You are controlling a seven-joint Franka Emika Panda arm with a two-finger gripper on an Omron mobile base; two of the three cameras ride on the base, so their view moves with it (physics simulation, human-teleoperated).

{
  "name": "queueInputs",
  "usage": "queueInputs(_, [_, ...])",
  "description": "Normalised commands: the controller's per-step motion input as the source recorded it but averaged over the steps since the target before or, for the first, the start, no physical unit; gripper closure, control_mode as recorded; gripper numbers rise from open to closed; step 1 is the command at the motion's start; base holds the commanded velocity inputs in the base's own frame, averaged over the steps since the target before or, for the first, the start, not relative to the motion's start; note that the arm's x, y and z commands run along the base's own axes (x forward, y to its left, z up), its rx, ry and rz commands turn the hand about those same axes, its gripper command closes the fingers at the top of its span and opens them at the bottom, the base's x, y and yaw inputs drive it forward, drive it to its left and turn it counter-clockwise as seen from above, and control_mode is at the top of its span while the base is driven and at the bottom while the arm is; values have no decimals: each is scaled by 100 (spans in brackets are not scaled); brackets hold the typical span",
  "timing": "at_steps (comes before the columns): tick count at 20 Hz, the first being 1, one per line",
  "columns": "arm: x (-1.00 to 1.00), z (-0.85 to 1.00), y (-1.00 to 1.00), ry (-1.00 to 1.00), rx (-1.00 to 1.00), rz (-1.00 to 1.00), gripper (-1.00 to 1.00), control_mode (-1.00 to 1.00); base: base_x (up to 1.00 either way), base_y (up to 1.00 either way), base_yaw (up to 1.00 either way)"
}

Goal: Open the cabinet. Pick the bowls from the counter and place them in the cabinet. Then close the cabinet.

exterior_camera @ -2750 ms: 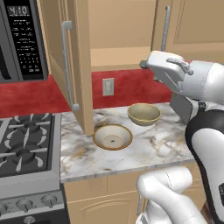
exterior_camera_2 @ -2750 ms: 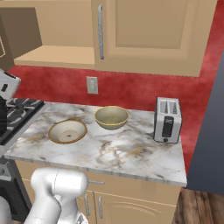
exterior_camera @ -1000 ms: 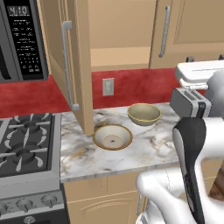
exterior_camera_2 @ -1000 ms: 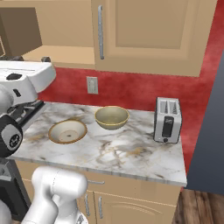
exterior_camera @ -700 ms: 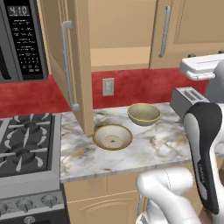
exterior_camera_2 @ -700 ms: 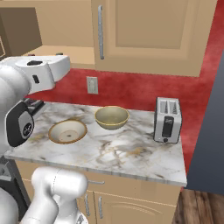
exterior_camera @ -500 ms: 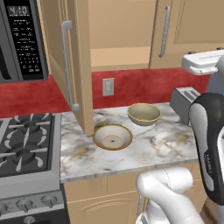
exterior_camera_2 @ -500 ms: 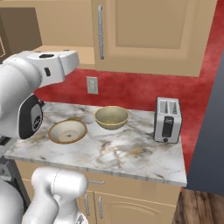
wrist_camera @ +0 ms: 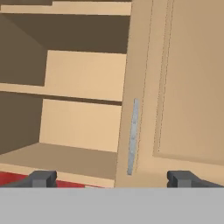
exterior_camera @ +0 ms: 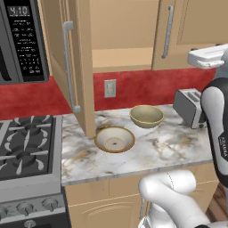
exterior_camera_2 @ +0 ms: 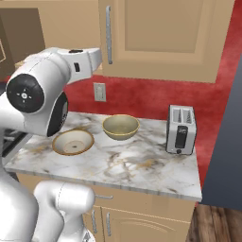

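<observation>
In the hand view the gripper (wrist_camera: 111,177) stood spread to its full width with nothing between its tips, one fingertip (wrist_camera: 41,178) low at the left and the other low at the right. It faced the cabinet (wrist_camera: 83,78), whose left half lay open with its inner shelves showing bare; the shut right door (wrist_camera: 188,83) with its silver handle (wrist_camera: 132,136) stood between the two tips, clear of both.

In the left base view the open left door (exterior_camera: 73,67) swung out over the counter (exterior_camera: 178,144), its lower corner hanging just above the shallow bowl (exterior_camera: 115,139). The deeper bowl (exterior_camera: 146,116) sat behind and to the right, apart from the first. A toaster (exterior_camera: 190,107) stood near the counter's right end, and the stove (exterior_camera: 26,153) met the counter's left edge under a microwave (exterior_camera: 22,42). Bare marble ran along the front edge.

In the right base view both bowls sat near each other without touching, well apart from the toaster, with a broad open stretch of counter between and in front. An outlet (exterior_camera_2: 99,91) sat on the red wall (exterior_camera_2: 151,97) behind.
</observation>
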Motion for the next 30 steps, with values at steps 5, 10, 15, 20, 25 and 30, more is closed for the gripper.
queueInputs(5, [29,-9,-5,0,0,1,-100,-100,0,0,0])
queueInputs(10, [30,-11,0,0,0,0,-100,-100,0,0,0])
queueInputs(15, [35,-5,0,0,0,0,-100,-100,0,0,0])
queueInputs(20, [42,0,-3,0,0,0,-100,-100,0,0,0])
queueInputs(25, [40,0,-14,0,0,0,-100,-100,0,0,0])
queueInputs(30, [44,0,-17,0,0,0,-100,-100,0,0,0])
